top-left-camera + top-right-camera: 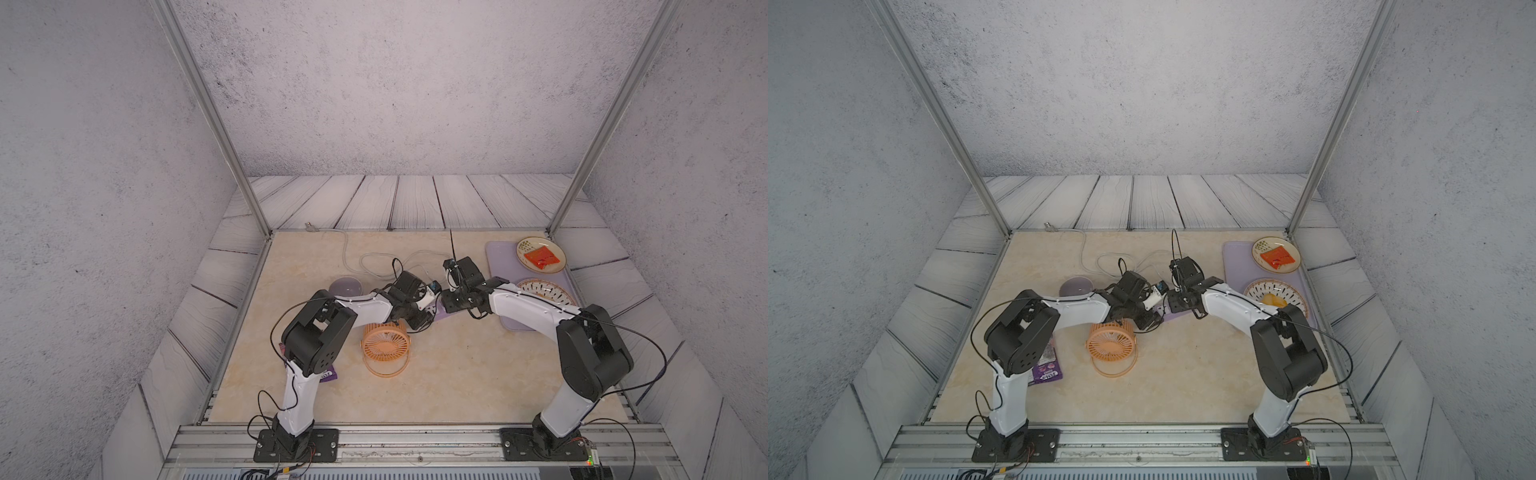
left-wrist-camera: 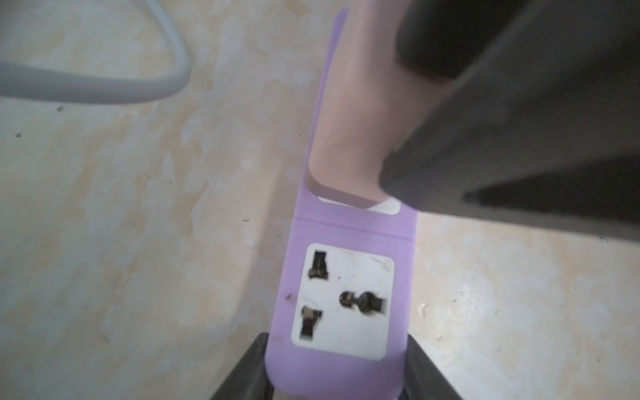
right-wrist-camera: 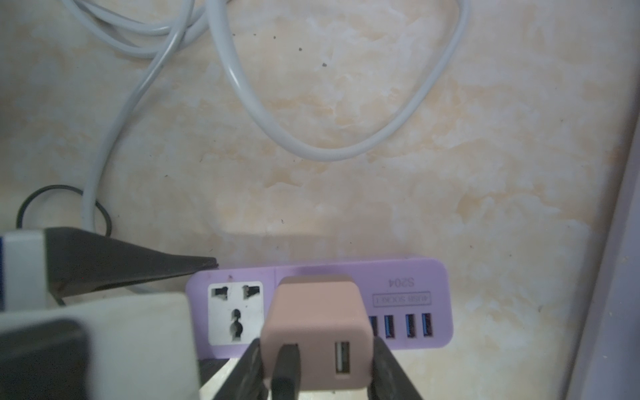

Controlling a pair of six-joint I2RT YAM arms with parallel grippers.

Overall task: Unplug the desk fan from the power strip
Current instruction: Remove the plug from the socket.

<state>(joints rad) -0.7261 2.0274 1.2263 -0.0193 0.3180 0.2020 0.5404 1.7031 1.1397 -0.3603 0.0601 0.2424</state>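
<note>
Plug block (image 3: 317, 322), low centre in the right wrist view, sits in the power strip (image 3: 408, 294); my right hand (image 3: 317, 367) grips its stiff, probably slick sides; my left hand (image 2: 336, 377) pins the light strip.

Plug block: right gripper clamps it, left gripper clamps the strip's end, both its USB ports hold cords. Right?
No: in the right wrist view only one port of the plug block holds the black cord; the other is empty. The rest, right gripper and left gripper, stands.

power strip (image 2: 346, 228): end clamped between left gripper (image 2: 337, 372) fingers | pink plug block (image 2: 349, 121): seated in one socket | whitish cable (image 2: 104, 88): apart
</note>
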